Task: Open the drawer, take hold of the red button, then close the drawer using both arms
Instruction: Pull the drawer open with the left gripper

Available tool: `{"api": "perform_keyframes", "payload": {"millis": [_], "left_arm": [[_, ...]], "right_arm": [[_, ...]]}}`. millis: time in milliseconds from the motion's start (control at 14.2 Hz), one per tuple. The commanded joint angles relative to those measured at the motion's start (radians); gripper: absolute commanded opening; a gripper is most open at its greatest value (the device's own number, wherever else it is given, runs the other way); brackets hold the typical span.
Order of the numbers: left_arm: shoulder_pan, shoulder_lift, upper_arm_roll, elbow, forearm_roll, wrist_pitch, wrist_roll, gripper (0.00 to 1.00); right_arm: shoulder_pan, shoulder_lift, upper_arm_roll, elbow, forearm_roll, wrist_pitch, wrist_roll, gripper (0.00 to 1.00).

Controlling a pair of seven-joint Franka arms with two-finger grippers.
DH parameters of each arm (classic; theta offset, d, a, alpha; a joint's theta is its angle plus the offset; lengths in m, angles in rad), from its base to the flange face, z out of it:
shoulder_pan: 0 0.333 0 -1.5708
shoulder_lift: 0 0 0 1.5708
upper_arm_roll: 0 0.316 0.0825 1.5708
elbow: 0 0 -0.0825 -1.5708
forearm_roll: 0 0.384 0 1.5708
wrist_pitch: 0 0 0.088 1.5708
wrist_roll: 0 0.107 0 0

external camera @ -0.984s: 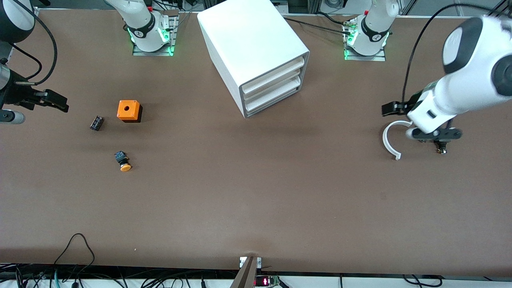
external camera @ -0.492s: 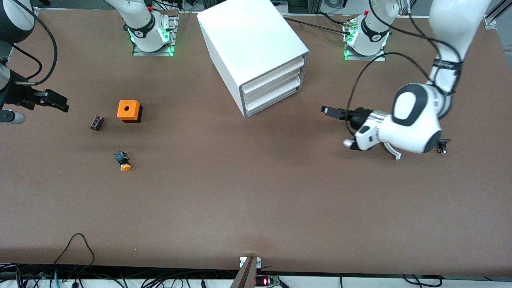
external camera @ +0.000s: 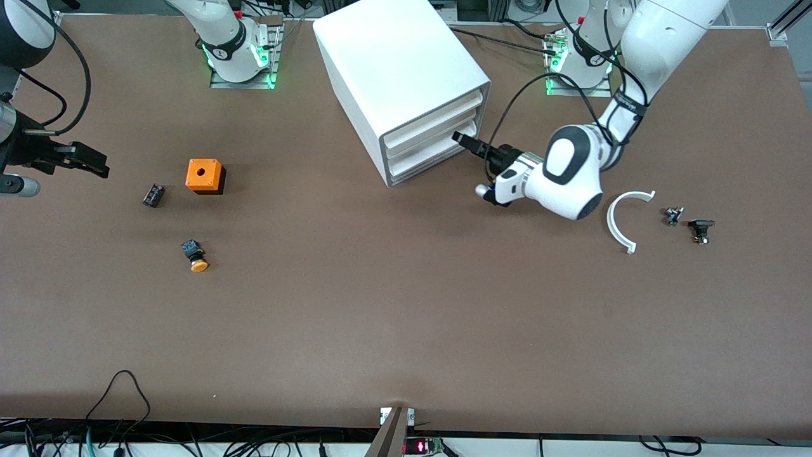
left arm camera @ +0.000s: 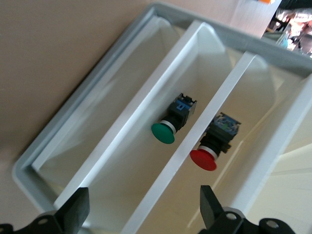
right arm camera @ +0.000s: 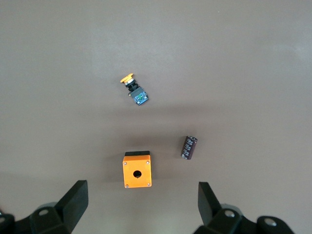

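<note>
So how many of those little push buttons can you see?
3: a red button and a green button in neighbouring cabinet drawers, and an orange-capped button on the table. Others may be hidden.

A white cabinet (external camera: 399, 82) with three white drawers stands on a plain brown table (external camera: 406, 317). In the left wrist view, the drawer (left arm camera: 204, 146) holds a button (left arm camera: 214, 144) with a red cap and dark black-blue body; the neighbouring tray holds a green-capped button (left arm camera: 171, 123). An orange box (external camera: 204, 176), a black cylinder (external camera: 153, 195), an orange-capped button (external camera: 195, 255) and a white curved strip (external camera: 622, 219) lie on the table, and the white arms have dark grey joints.
</note>
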Motion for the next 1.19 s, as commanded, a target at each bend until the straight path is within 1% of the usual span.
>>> {"api": "perform_keyframes", "payload": {"millis": [0, 211, 351, 422, 492, 562, 632, 703, 773, 914, 984, 1054, 1124], "left_arm": [[0.008, 0.000, -0.059, -0.048, -0.025, 0.076, 0.048, 0.99], [0.008, 0.008, -0.081, -0.056, -0.025, 0.090, 0.048, 0.98], [0.008, 0.014, -0.090, -0.060, -0.027, 0.090, 0.048, 0.94], [0.008, 0.014, -0.101, -0.065, -0.044, 0.090, 0.050, 0.90], [0.008, 0.014, -0.104, -0.067, -0.051, 0.092, 0.050, 0.82], [0.008, 0.016, -0.105, -0.070, -0.053, 0.099, 0.050, 0.64], [0.008, 0.014, -0.105, -0.070, -0.053, 0.104, 0.050, 0.37], [0.008, 0.016, -0.104, -0.070, -0.051, 0.108, 0.050, 0.08], [0.011, 0.013, -0.102, -0.070, -0.047, 0.110, 0.050, 0.00], [0.039, 0.010, -0.087, -0.059, -0.030, 0.111, 0.048, 0.00], [0.060, 0.008, -0.070, -0.047, 0.014, 0.113, 0.050, 0.00], [0.071, 0.008, -0.046, -0.013, 0.077, 0.113, 0.048, 0.00], [0.082, 0.008, -0.017, 0.008, 0.111, 0.113, 0.048, 0.00]], "right_arm": [[-0.015, -0.016, 0.009, -0.014, 0.019, -0.004, -0.017, 1.00], [-0.015, -0.016, 0.009, -0.014, 0.019, -0.004, -0.017, 1.00], [-0.015, -0.016, 0.009, -0.014, 0.018, -0.004, -0.017, 1.00], [-0.015, -0.016, 0.009, -0.014, 0.019, -0.004, -0.017, 1.00], [-0.015, -0.016, 0.009, -0.014, 0.019, -0.004, -0.019, 1.00], [-0.016, -0.016, 0.009, -0.014, 0.019, -0.004, -0.021, 1.00], [-0.015, -0.016, 0.009, -0.014, 0.019, -0.004, -0.025, 1.00], [-0.015, -0.016, 0.009, -0.014, 0.019, -0.004, -0.027, 1.00], [-0.015, -0.016, 0.009, -0.014, 0.019, -0.004, -0.027, 1.00], [-0.015, -0.016, 0.009, -0.014, 0.018, -0.002, -0.027, 1.00], [-0.015, -0.016, 0.009, -0.014, 0.018, 0.001, -0.027, 1.00], [-0.013, -0.016, 0.010, -0.013, 0.016, 0.004, -0.028, 1.00], [-0.013, -0.016, 0.012, -0.013, 0.018, 0.006, -0.028, 1.00]]}}
